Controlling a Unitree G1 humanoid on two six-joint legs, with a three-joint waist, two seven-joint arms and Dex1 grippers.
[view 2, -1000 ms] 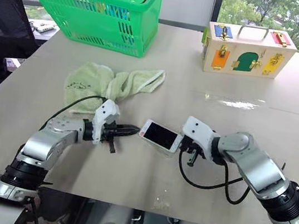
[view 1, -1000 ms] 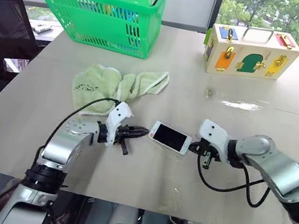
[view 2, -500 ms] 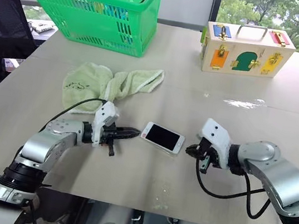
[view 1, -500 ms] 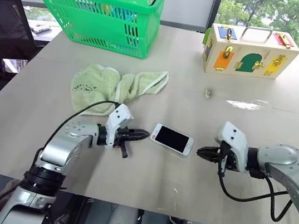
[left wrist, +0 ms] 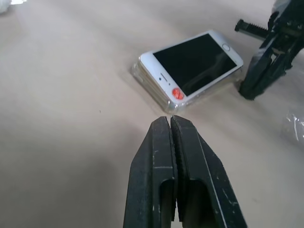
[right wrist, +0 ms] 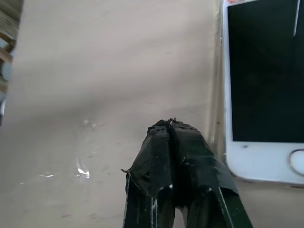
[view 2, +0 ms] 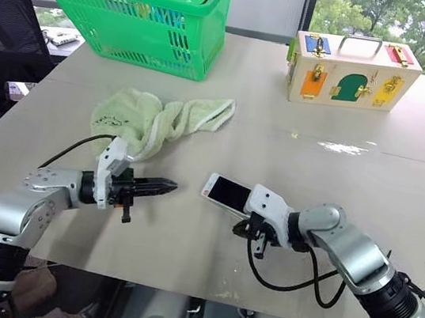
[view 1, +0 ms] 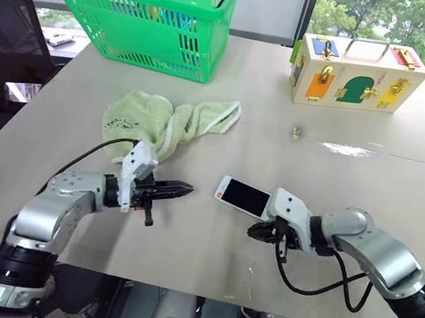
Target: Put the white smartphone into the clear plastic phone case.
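White smartphone (view 1: 243,197) screen-up inside the clear plastic phone case (left wrist: 151,88), mid-surface (view 1: 336,185), well back from the near edge. Left tool (view 1: 184,190) pinched shut on nothing, tip aimed at the phone across an open gap. Right tool (view 1: 254,231) also shut, empty, just beside the phone's near corner. Green towel (view 1: 166,120) and basket (view 1: 142,13) well apart behind

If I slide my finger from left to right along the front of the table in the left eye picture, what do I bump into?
Left gripper → white smartphone → right gripper.
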